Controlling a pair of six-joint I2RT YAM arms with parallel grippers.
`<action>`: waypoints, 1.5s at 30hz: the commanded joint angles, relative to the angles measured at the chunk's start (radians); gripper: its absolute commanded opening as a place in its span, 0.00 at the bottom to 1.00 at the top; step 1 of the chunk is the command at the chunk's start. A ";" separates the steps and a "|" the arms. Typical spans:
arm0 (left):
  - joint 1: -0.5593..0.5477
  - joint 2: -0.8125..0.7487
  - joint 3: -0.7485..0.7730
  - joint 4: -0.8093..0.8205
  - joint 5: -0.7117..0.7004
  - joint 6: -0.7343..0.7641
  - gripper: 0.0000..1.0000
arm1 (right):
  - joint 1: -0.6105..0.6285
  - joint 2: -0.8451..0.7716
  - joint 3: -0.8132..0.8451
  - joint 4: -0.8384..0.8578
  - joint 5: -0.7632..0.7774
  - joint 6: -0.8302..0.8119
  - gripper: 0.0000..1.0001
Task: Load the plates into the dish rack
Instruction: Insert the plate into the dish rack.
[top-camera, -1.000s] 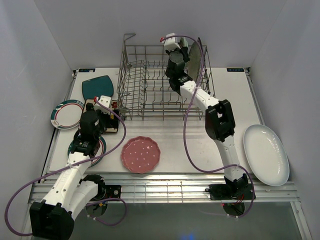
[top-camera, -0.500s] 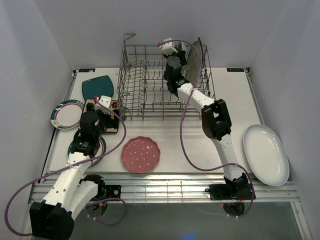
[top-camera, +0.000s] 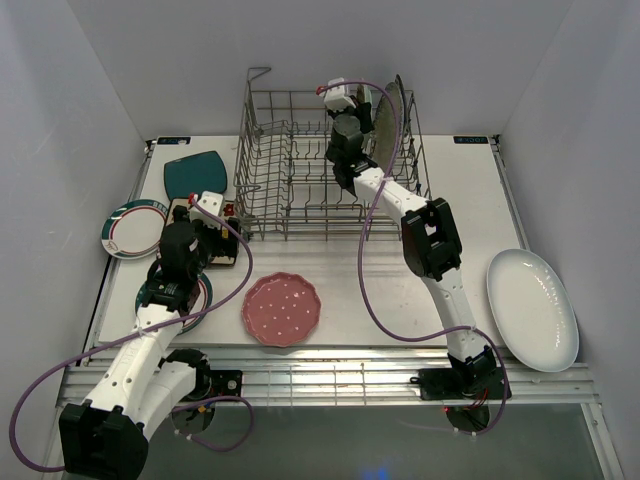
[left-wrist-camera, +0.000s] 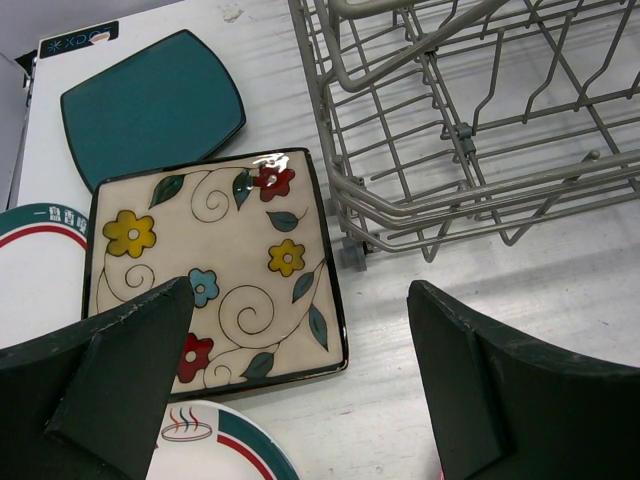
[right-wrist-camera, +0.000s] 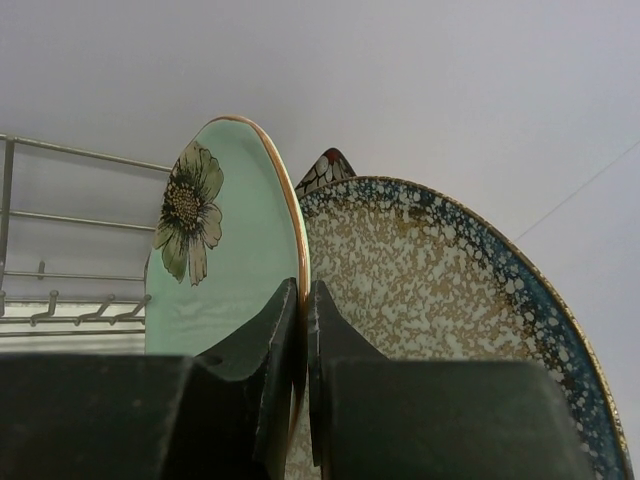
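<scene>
so right gripper (right-wrist-camera: 304, 292) pinches the mint green flowered plate (right-wrist-camera: 225, 250) upright in the grey wire dish rack (top-camera: 262, 190), far edge; next, probably let go. left gripper (left-wrist-camera: 300, 300) gapes over the cream floral square plate (left-wrist-camera: 215, 265).

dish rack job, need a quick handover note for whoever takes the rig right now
Right gripper: shut on the mint plate's rim, upright at the dish rack's right end beside the speckled plate.
Left gripper: open, over the floral square plate, holding nothing.
Done: speckled plate racked; mint one not yet released.
Left on the table: floral square, teal square plate, pink dotted plate, white oval plate, two rimmed round plates.
</scene>
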 joint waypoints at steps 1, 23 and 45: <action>0.003 -0.016 0.026 0.006 0.018 0.003 0.98 | -0.005 -0.024 0.003 0.164 0.023 0.010 0.08; 0.003 -0.017 0.027 0.000 0.028 0.003 0.98 | 0.018 0.047 0.046 0.158 -0.009 -0.025 0.11; 0.003 0.007 0.049 -0.036 0.035 0.007 0.98 | 0.007 0.013 0.004 0.132 0.040 0.030 0.38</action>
